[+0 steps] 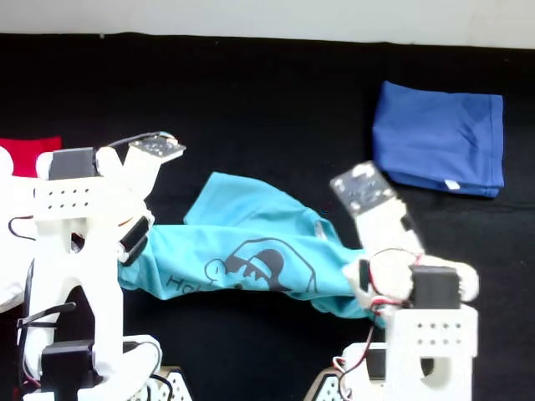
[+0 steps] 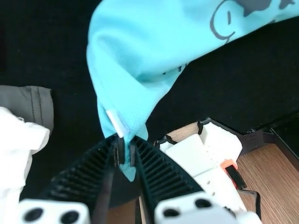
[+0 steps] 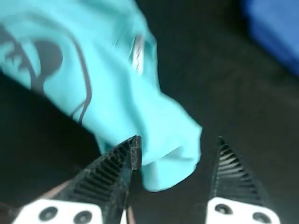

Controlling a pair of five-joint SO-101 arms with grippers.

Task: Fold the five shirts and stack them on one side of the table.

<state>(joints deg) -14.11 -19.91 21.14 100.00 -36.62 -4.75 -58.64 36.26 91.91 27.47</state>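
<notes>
A light turquoise shirt (image 1: pixel 251 251) with a dark print lies stretched across the black table (image 1: pixel 251 92) between the two arms. My left gripper (image 2: pixel 124 150) is shut on the shirt's (image 2: pixel 149 51) hem at its left end, beside a small white tag. My right gripper (image 3: pixel 177 149) stands open over the shirt's (image 3: pixel 117 84) right end, the bunched cloth lying between its fingers. A folded blue shirt (image 1: pixel 440 149) rests at the far right. A red shirt (image 1: pixel 29 154) and white cloth (image 1: pixel 12 242) lie at the left edge.
Grey and white cloth (image 2: pixel 23 126) lies close to the left gripper. The arm bases (image 1: pixel 100 368) stand at the table's front edge. Bare black table stretches along the back.
</notes>
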